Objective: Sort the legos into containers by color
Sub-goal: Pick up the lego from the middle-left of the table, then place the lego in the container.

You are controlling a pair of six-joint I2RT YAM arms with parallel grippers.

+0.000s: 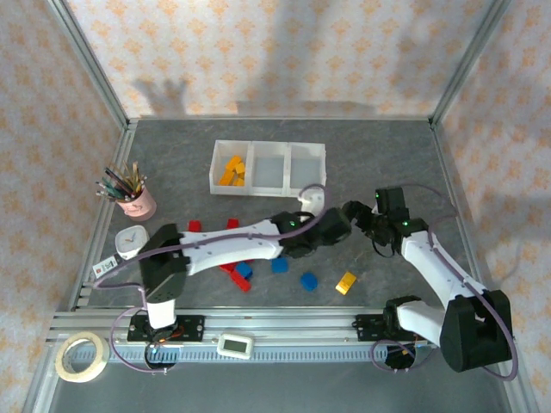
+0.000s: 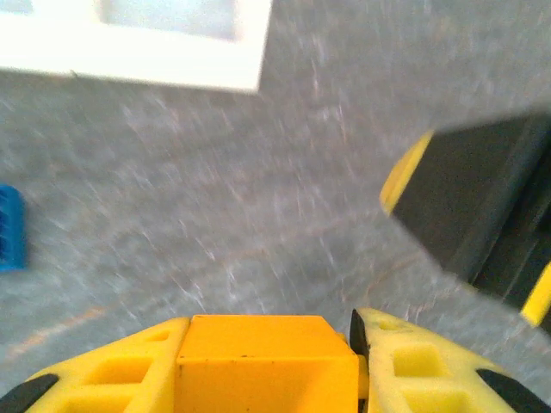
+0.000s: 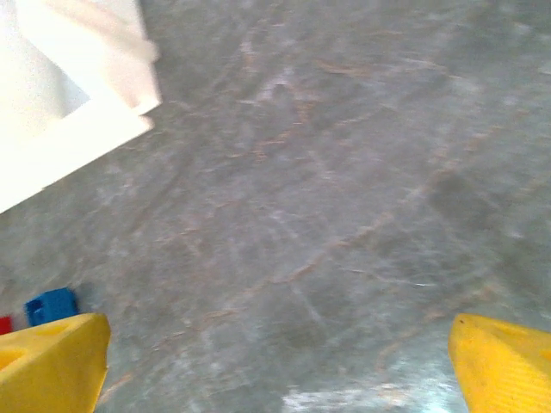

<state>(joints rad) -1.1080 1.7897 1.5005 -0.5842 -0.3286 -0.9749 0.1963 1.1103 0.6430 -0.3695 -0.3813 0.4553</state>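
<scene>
Three bins make the tray; just the left one is filled, with a heap of yellow bricks — so yellow looks nearly done, red and blue not yet started. The left gripper pinches another yellow brick over the table near the tray, its width running finger to finger. The right gripper gapes wide, empty. Loose below: red bricks, blue bricks and one yellow — long axis slanting up-right.

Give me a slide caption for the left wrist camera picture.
Left gripper clamps an orange brick; grey table and white containers lie beyond.
</scene>
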